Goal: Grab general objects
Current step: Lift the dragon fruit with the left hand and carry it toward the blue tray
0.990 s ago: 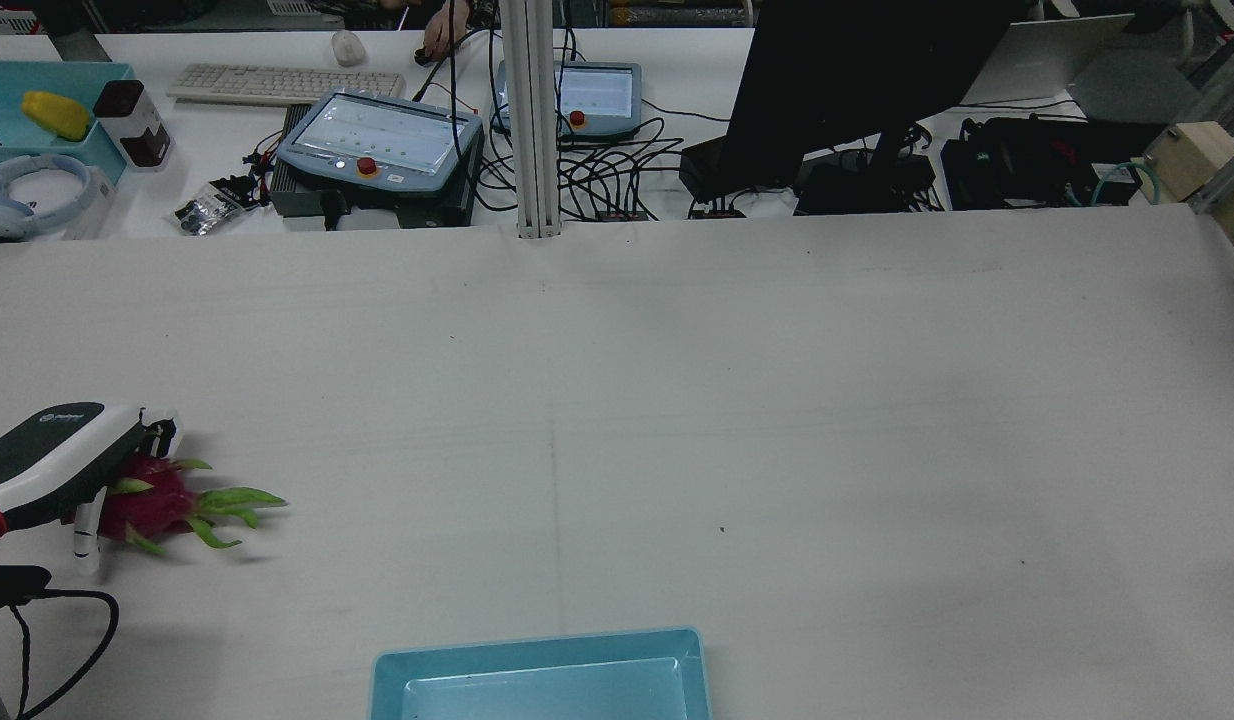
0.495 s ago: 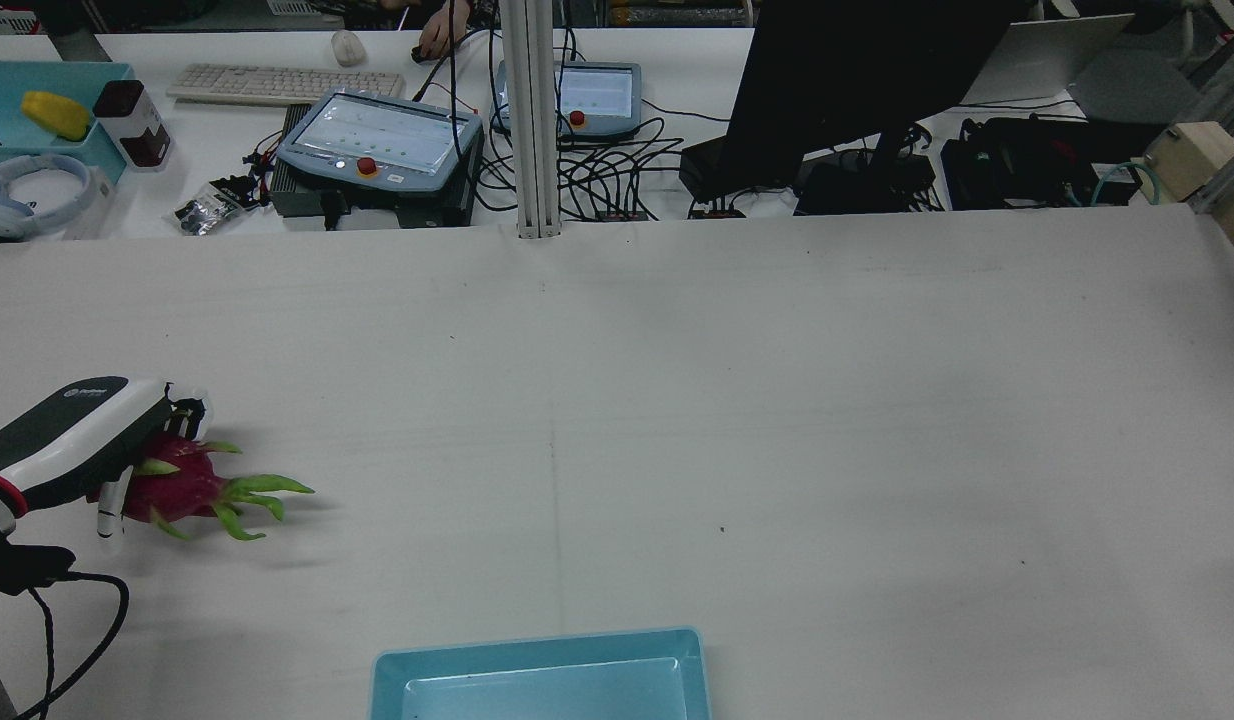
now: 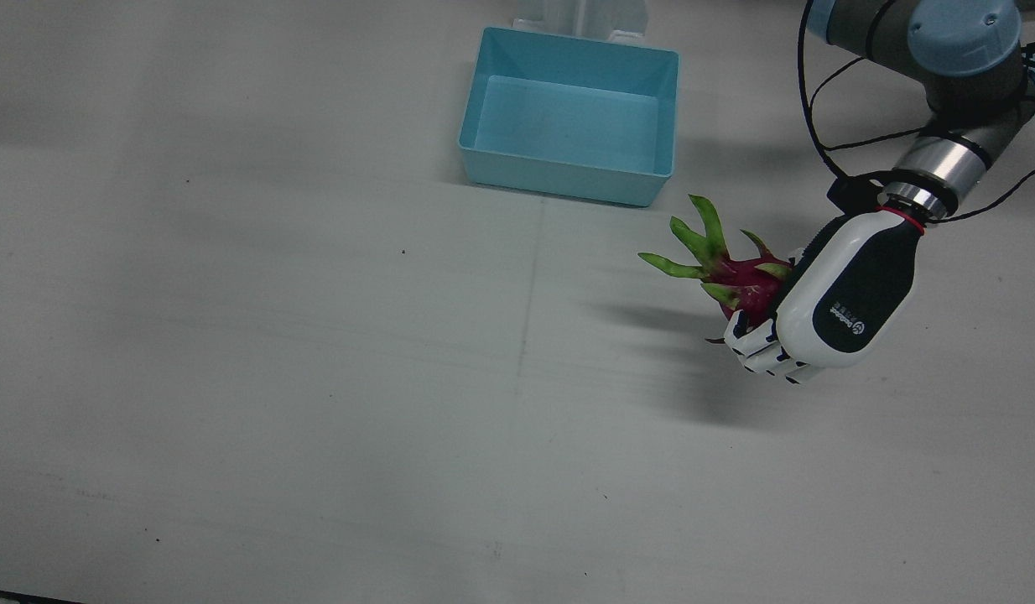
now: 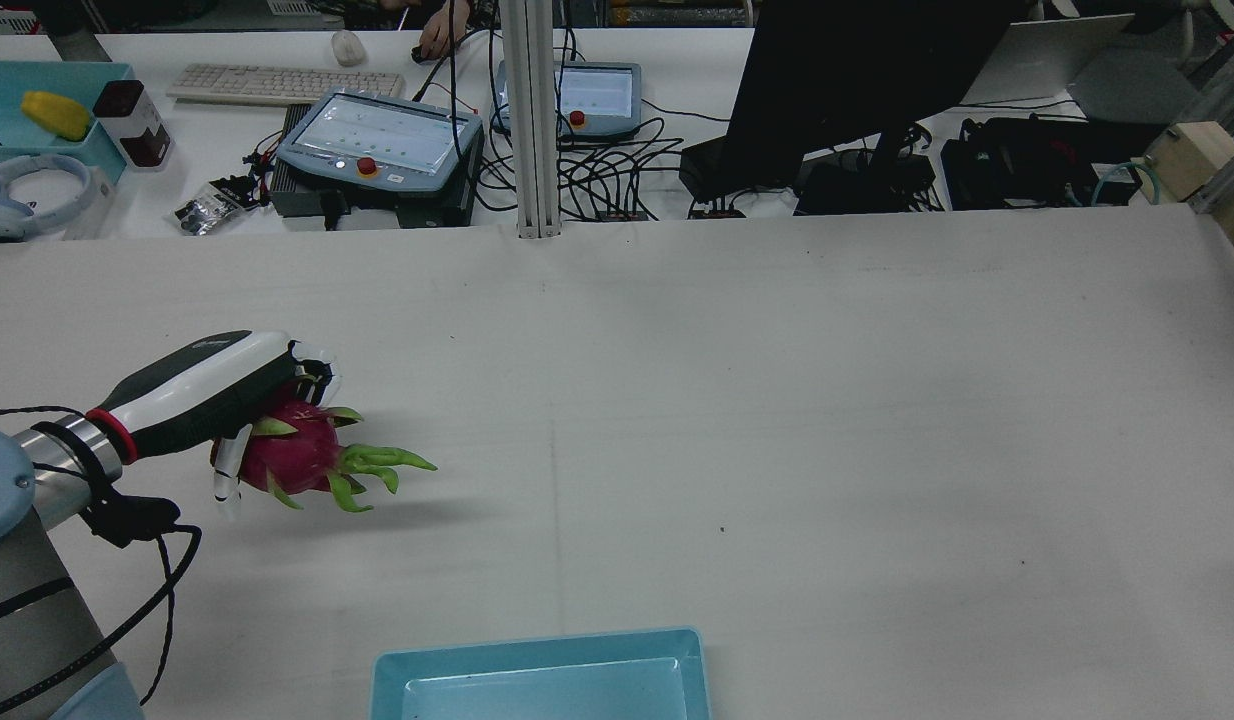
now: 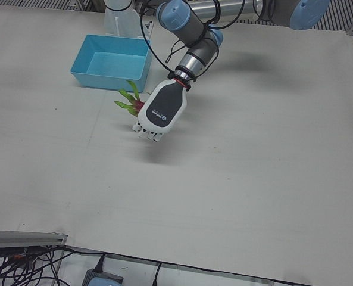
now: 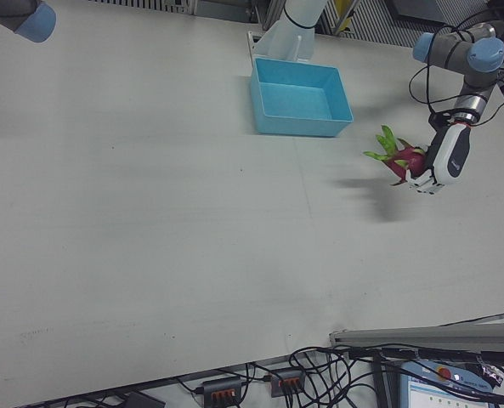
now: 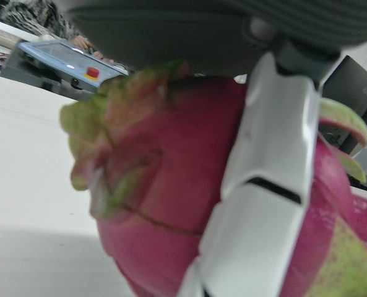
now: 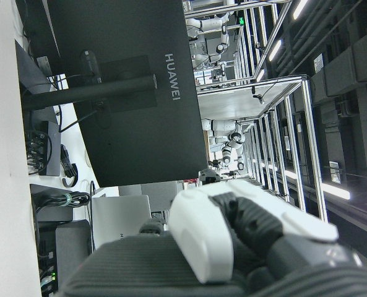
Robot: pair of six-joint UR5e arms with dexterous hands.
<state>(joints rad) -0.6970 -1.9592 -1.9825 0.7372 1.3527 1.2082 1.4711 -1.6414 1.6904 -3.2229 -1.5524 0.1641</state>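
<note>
A pink dragon fruit [image 3: 740,281] with green scales is held in my left hand [image 3: 836,302], clear of the white table, with its shadow below. In the rear view the left hand [image 4: 202,385] is at the left, shut over the fruit [image 4: 287,455], whose green tips point toward the table's middle. The left hand view shows a white finger [image 7: 270,185] wrapped across the fruit [image 7: 171,204]. The hand and fruit also show in the left-front view [image 5: 161,110]. The right hand view shows only part of my right hand [image 8: 233,241], aimed away from the table.
An empty blue tray [image 3: 568,180] sits at the table's edge by the pedestals, a short way from the fruit. Beyond the far edge stand a post [image 4: 532,120], teach pendants [image 4: 377,135], a black monitor [image 4: 857,80] and cables.
My left hand has risen and moved toward the table's middle and farther from the robot, carrying the dragon fruit. More of the left arm now shows.
</note>
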